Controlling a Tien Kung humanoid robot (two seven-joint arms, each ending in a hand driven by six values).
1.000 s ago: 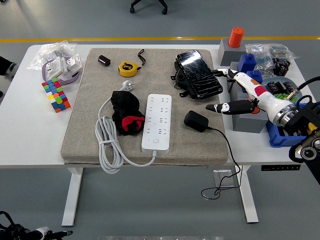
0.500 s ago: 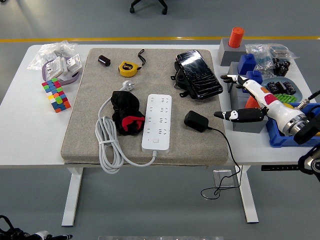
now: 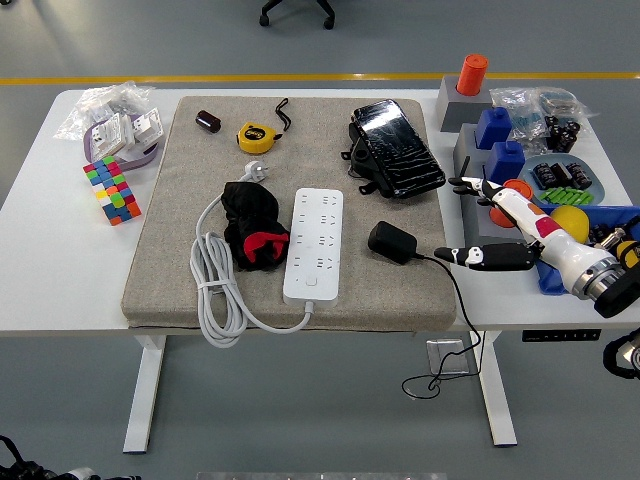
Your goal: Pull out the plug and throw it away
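Observation:
A white power strip (image 3: 315, 246) lies on the grey mat (image 3: 180, 250), with no plug in its sockets. Its white cable is coiled at the left and ends in a white plug (image 3: 259, 172). A black adapter plug (image 3: 392, 242) lies on the mat just right of the strip. Its thin black cord runs right and hangs over the table's front edge. My right hand (image 3: 478, 222), white with black fingertips, is open and empty. It hovers over the table's right part, right of the adapter and apart from it. My left arm is just in view at the bottom left corner.
A black and red cloth (image 3: 254, 228) lies left of the strip. A black pouch (image 3: 395, 150), a yellow tape measure (image 3: 255, 136) and a small dark cylinder (image 3: 209, 121) sit at the mat's back. A colour cube (image 3: 111, 191) and bags are at left. Grey and blue blocks and a blue bin (image 3: 560, 275) stand at right.
My right hand has drawn back to the right and down toward the table's front edge, still open and empty. The adapter and the strip have not moved.

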